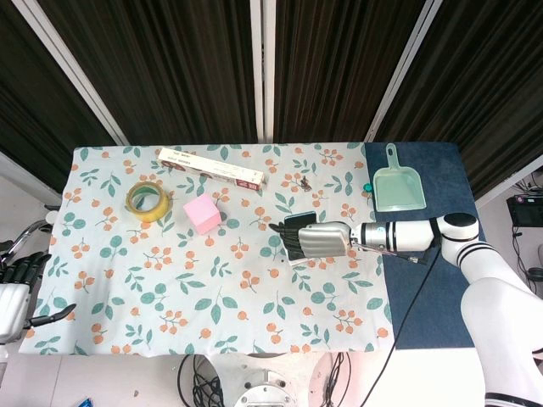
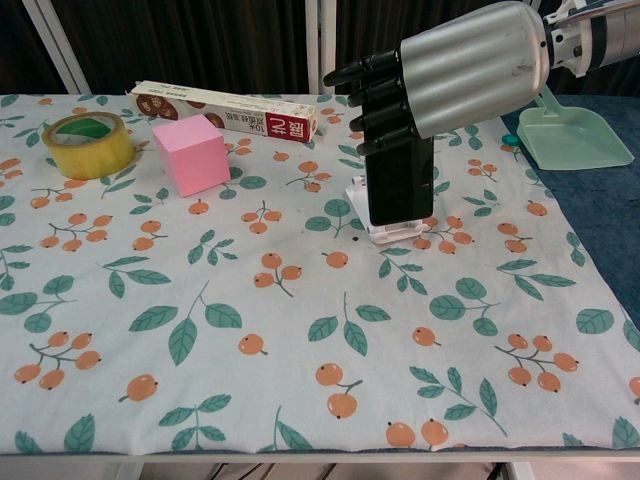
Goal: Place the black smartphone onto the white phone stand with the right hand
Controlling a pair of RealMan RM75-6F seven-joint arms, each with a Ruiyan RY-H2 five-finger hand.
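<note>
The black smartphone [image 2: 400, 182] stands nearly upright, its lower edge in the white phone stand [image 2: 392, 231] near the middle of the floral cloth. My right hand [image 2: 455, 72] grips the phone's top from above, its dark fingers [image 2: 375, 95] curled over the upper edge. From overhead, the same right hand [image 1: 321, 240] covers most of the phone [image 1: 297, 220] and the stand [image 1: 293, 259]. My left hand [image 1: 15, 288] hangs at the far left table edge, fingers apart, holding nothing.
A pink cube [image 2: 191, 153], a yellow tape roll [image 2: 88, 141] and a long printed box [image 2: 226, 109] lie at the back left. A green dustpan [image 2: 570, 132] rests on the blue mat at the right. The cloth's front half [image 2: 300, 350] is bare.
</note>
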